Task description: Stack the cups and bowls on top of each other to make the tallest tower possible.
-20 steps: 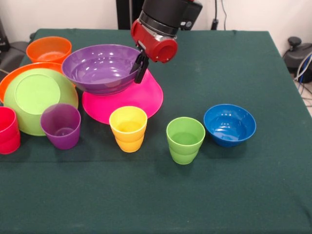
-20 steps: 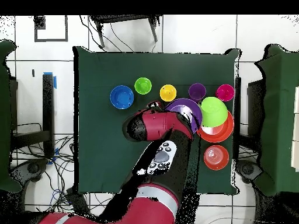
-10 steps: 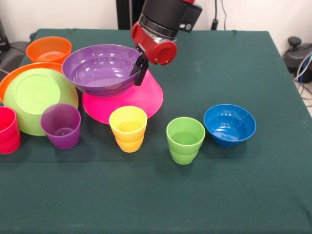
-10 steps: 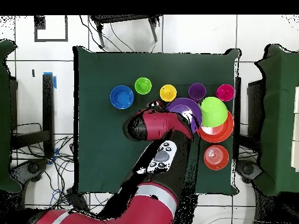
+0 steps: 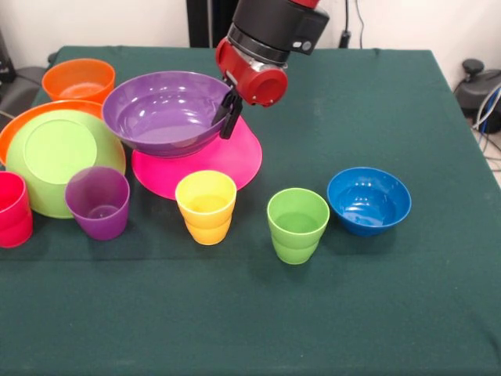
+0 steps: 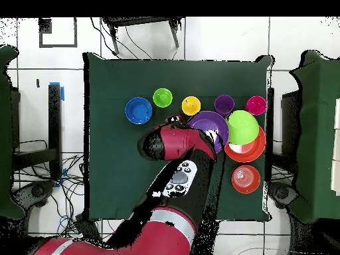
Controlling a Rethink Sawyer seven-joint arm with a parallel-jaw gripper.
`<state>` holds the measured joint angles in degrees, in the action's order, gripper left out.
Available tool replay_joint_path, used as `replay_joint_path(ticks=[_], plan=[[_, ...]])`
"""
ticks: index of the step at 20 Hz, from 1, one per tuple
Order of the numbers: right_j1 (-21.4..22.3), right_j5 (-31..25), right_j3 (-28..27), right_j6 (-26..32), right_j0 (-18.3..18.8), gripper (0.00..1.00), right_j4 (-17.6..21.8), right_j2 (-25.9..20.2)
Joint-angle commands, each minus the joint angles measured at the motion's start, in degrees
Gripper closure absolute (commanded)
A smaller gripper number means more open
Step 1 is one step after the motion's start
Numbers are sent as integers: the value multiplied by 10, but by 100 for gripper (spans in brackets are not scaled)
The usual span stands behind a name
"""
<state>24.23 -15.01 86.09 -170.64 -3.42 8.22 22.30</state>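
My gripper [image 5: 229, 111] is shut on the right rim of the purple bowl [image 5: 164, 110], which is upright and just over the inverted pink bowl [image 5: 215, 160]; I cannot tell whether they touch. The lime green bowl [image 5: 59, 157] lies tilted, bottom towards the camera, on the large orange bowl [image 5: 27, 117] at the left. The small orange bowl [image 5: 78, 78] is at the back left and the small blue bowl [image 5: 368, 200] at the right. The red [image 5: 12, 207], purple [image 5: 98, 201], yellow [image 5: 206, 205] and green [image 5: 297, 223] cups stand upright in a row.
In the overhead view the arm [image 6: 174, 143] covers the middle of the green table [image 6: 106, 166]. The purple bowl [image 6: 211, 123] shows beside the lime green bowl [image 6: 243, 126]. A dark object stands off the table's right edge [image 5: 479, 86].
My gripper and the purple bowl have shifted slightly to the right in the front view over the pink bowl. Everything else has stayed still.
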Motion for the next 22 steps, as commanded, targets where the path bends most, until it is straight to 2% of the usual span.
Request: replay_joint_path(ticks=[1,16,22], plan=[[-66,51,37,-71,-15,100,-41,-84],[-70,56,57,-60,2,100,-60,-107],[-69,50,72,-73,-13,100,-74,-99]])
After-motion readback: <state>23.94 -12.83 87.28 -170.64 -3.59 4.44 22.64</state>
